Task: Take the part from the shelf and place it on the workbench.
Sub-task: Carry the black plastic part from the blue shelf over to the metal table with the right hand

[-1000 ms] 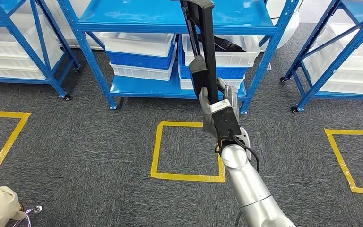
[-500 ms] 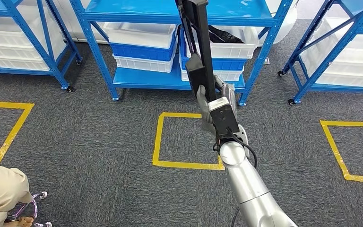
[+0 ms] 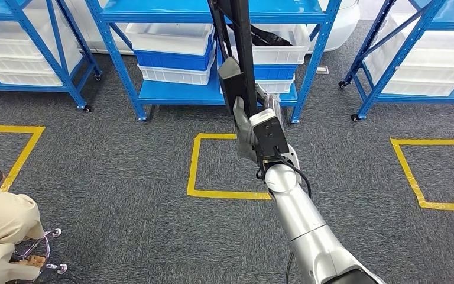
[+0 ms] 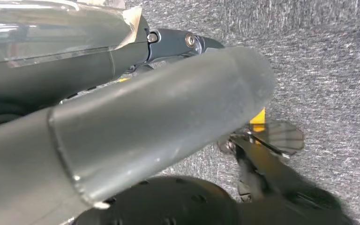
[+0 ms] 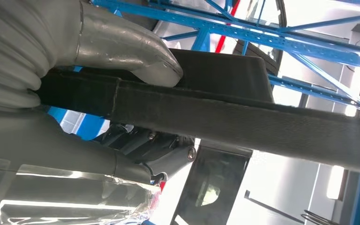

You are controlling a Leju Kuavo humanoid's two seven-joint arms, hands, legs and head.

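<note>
Now the right hand [image 3: 259, 127] grips the long black part [image 3: 240, 53] upright; hold tight and keep it from tipping near the blue shelf [image 3: 307, 71].

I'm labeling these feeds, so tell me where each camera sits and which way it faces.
Head view: high on the body, looking down at carpet and blue shelves; right hand grips the black part.
Left wrist view: faces the carpet past the left hand.
Right wrist view: looks up at shelving.
Head and right wrist views share the part.
</note>
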